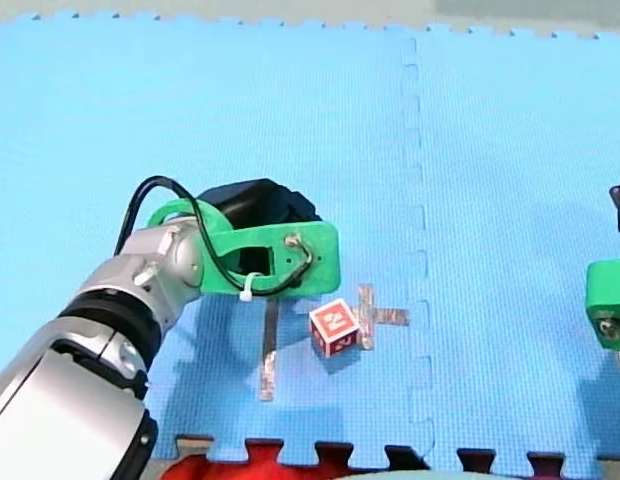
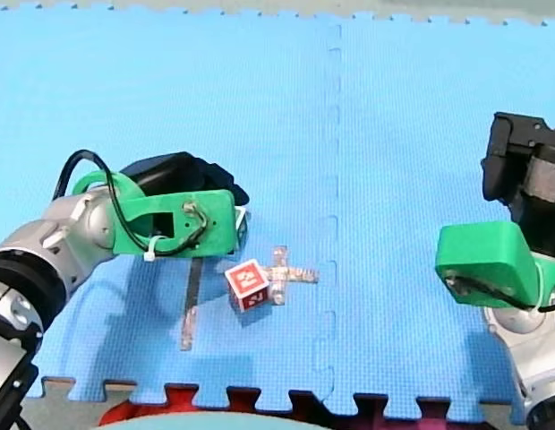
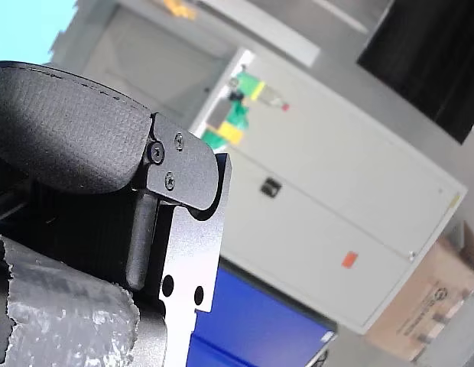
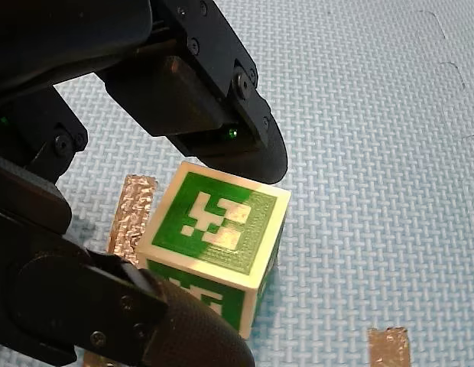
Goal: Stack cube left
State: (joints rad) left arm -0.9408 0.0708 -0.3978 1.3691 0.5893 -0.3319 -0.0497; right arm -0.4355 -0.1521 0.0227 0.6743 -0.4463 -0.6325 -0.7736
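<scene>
A green-and-white patterned cube [image 4: 218, 218] sits on the blue foam mat [image 2: 367, 134] beside the end of a silver tape strip [image 4: 132, 210]. My left hand [image 4: 225, 241] is on it, with one black finger [image 4: 229, 126] pressing its far edge and another finger [image 4: 183, 321] against its near face. In the head views this hand [image 2: 183, 175] is left of centre, and a pale sliver of the cube [image 2: 243, 216] shows under it. A red cube [image 2: 248, 284] lies tilted on a tape cross [image 2: 286, 274], close to the right of the hand. My right hand [image 2: 526, 170] hangs at the far right and holds nothing.
A long tape strip [image 2: 190, 309] runs from under the left hand towards the mat's near edge. Green wrist brackets [image 2: 183, 224] [image 2: 488, 264] sit on both arms. A seam [image 2: 336, 179] splits the mat. The first wrist view looks at grey cabinets [image 3: 336, 222].
</scene>
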